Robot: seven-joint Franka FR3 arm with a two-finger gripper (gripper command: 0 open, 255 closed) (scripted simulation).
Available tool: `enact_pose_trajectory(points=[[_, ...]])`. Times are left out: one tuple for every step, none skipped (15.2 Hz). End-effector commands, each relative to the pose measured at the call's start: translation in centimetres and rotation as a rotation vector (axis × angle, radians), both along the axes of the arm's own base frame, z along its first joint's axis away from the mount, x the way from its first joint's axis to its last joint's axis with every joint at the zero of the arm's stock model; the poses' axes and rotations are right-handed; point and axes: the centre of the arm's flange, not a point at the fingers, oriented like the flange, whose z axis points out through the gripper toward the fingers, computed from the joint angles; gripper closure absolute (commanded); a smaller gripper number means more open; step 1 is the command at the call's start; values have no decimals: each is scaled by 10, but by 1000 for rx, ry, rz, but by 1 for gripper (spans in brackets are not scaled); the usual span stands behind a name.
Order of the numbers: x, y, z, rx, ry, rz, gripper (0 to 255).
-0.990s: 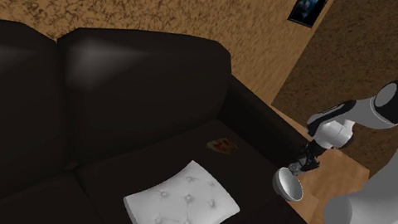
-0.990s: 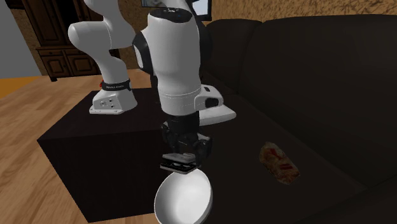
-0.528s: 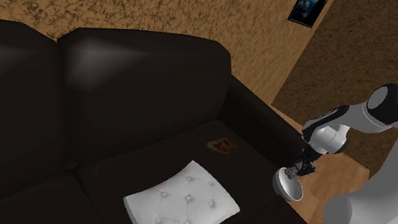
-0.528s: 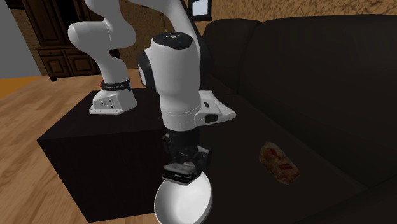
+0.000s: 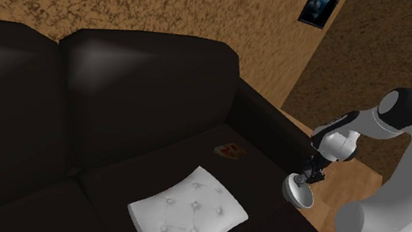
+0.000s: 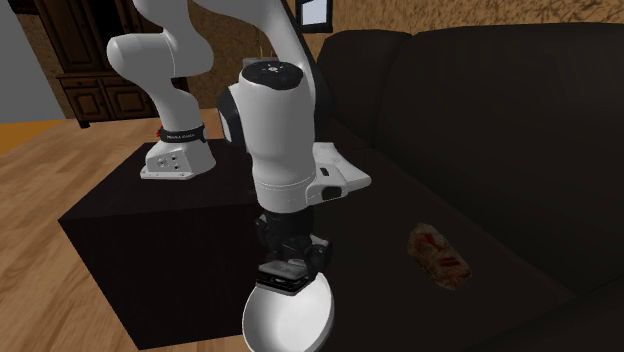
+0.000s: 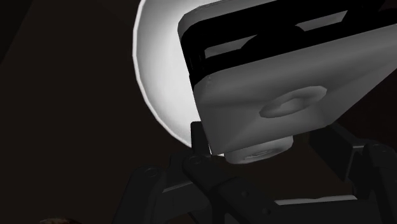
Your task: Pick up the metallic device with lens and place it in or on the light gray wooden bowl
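Observation:
A grey box-shaped device (image 6: 283, 275) with a black band and a round lens (image 7: 294, 102) is clasped between my black fingers. My gripper (image 6: 286, 262) points straight down, shut on the device, which hangs just over the rim of a light grey bowl (image 6: 290, 318). In the shoulder view the gripper (image 5: 309, 176) stands directly above the bowl (image 5: 300, 192), which rests on the front edge of the black sofa's seat. In the wrist view the device (image 7: 280, 76) covers much of the bowl (image 7: 159, 70) behind it.
A white tufted cushion (image 5: 189, 214) lies on the black sofa seat (image 5: 126, 166). A small red-brown object (image 6: 438, 256) lies on the seat near the bowl. My dark stand (image 6: 140, 225) sits beside the sofa on a wooden floor (image 6: 40, 160).
My gripper has moved down with the device, bringing it closer to the bowl. The bowl, cushion and red-brown object have stayed put.

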Motion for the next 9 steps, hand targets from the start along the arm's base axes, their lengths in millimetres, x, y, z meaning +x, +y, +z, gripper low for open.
enact_pose_trajectory(points=[[0, 0, 0, 0, 0, 0, 255], [0, 0, 0, 0, 0, 0, 0], [0, 0, 0, 0, 0, 0, 0], [0, 0, 0, 0, 0, 0, 0], [0, 0, 0, 0, 0, 0, 0], [0, 0, 0, 0, 0, 0, 0], [0, 0, 0, 0, 0, 0, 0], [-1, -1, 13, 0, 0, 0, 0], [-1, -2, 26, 0, 0, 0, 0]])
